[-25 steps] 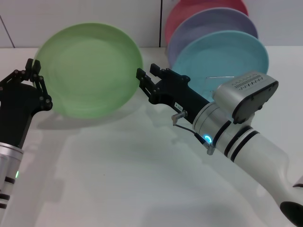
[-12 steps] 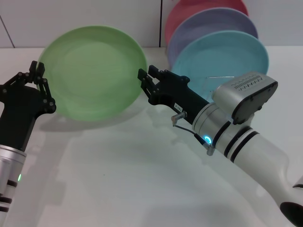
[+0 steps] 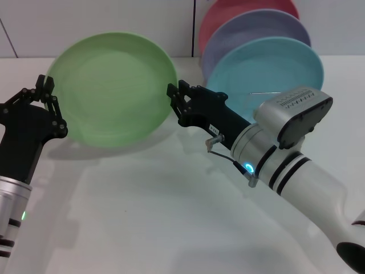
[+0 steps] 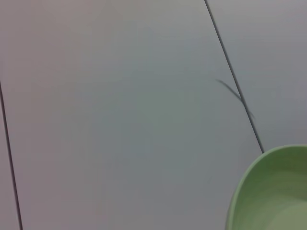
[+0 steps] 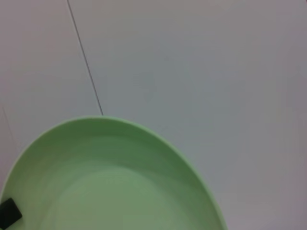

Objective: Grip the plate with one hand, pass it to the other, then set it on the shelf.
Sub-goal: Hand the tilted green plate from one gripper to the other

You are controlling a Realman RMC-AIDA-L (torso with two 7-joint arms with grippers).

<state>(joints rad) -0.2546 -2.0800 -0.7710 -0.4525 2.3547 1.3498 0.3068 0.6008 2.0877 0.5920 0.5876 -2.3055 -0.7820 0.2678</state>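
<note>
Moved a bit closer: green plate (image 3: 112,88) pinched by left gripper (image 3: 48,105), now touching spread-apart right gripper (image 3: 176,103). Almost time to swap hands.

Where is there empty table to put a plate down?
The white table is bare in front, between the left arm and the right arm, below the green plate. Far right is crowded: blue plate, purple plate and pink plate stand together.
</note>
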